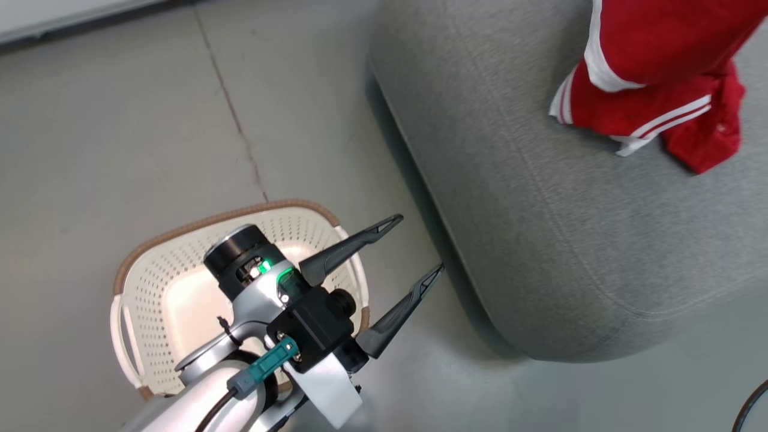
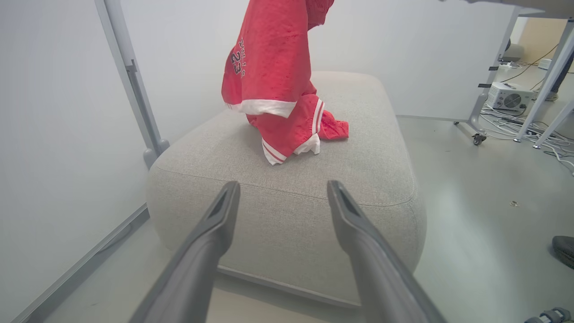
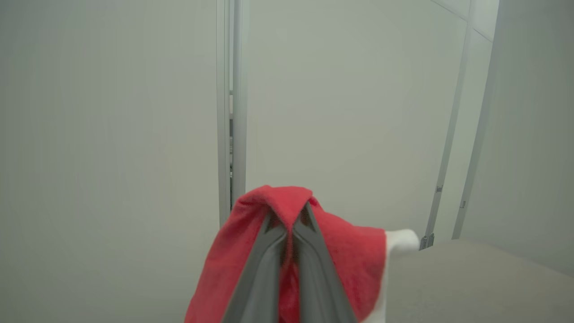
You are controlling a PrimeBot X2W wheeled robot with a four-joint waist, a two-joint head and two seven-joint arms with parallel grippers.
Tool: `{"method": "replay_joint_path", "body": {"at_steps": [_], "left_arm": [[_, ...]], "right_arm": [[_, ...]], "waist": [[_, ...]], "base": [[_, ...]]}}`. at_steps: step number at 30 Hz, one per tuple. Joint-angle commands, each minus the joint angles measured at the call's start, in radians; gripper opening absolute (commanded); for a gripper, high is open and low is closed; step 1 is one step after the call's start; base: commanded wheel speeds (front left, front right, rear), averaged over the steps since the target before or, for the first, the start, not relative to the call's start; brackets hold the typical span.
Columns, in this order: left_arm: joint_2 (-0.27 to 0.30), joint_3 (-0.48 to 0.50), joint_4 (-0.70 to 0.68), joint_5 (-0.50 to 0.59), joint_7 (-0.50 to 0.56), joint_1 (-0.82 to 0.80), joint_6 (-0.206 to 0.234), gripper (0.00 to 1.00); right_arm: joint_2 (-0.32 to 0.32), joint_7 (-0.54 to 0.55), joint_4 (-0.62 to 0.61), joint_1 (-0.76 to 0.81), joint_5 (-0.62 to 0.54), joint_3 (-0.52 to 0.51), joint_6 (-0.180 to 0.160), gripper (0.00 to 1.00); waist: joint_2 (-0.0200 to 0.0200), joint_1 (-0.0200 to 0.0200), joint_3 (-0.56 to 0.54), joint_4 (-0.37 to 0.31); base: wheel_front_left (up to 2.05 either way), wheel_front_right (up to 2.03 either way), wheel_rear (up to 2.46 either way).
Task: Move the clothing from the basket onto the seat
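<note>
Clothing point(image 2: 269, 76): our right gripper point(image 3: 290, 220) clamps it, hem touching seat point(image 2: 287, 202).
Left gripper point(image 1: 420, 243): ours gapes empty near basket point(image 1: 156, 270).

The left arm's pale silver forearm point(image 1: 192, 402) rises from the lower left edge of the head view, and its wrist point(image 1: 252, 270) shows a green light. The left gripper point(image 1: 420, 243) points up and to the right, its two long dark fingers point(image 1: 348, 247) spread wide, tips well apart. In the right wrist view the right gripper point(image 3: 290, 215) has its fingers pressed together, pinching a fold of the red clothing point(image 3: 350, 251) that drapes over both.
</note>
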Motion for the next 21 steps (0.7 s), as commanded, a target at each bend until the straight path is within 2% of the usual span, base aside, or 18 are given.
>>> {"method": "replay_joint_path", "body": {"at_steps": [1,9,14,15,16,17,21], "left_arm": [[0.004,0.003,-0.005,0.011,0.0,-0.023,-0.004,1.0],[0.019,0.018,-0.018,0.024,0.001,-0.07,0.0,1.0],[0.029,0.027,-0.017,0.025,0.001,-0.082,0.006,1.0],[0.03,0.029,-0.016,0.024,0.0,-0.083,0.007,1.0],[0.031,0.028,-0.012,0.023,-0.002,-0.083,0.008,1.0],[0.031,0.028,-0.008,0.02,-0.005,-0.081,0.007,1.0],[0.019,0.02,0.015,0.003,-0.021,-0.053,0.011,1.0]], "right_arm": [[-0.008,-0.012,0.032,0.0,-0.002,-0.006,0.001,0.0],[-0.005,-0.033,0.278,0.071,0.015,-0.071,0.001,0.0],[0.009,-0.034,0.288,0.096,0.027,-0.107,0.001,0.0],[0.011,-0.034,0.278,0.099,0.024,-0.112,0.0,0.15],[0.014,-0.034,0.272,0.105,0.019,-0.115,0.0,0.7],[0.016,-0.034,0.269,0.112,0.015,-0.115,0.0,1.0],[0.018,-0.034,0.234,0.148,-0.003,-0.108,0.001,1.0]], "waist": [[-0.0001,0.0,0.046,0.037],[-0.0001,0.0,0.129,0.067],[-0.0001,0.0,0.146,0.063],[-0.0001,0.0,0.145,0.061],[-0.0001,0.0,0.14,0.059],[-0.0001,0.0,0.132,0.057],[-0.0001,0.0,0.075,0.056]], "base": [[0.0,0.0,0.0],[0.0,0.0,0.0],[0.0,0.0,0.0],[0.0,0.0,0.0],[0.0,0.0,0.0],[0.0,0.0,0.0],[0.0,0.0,0.0]]}}
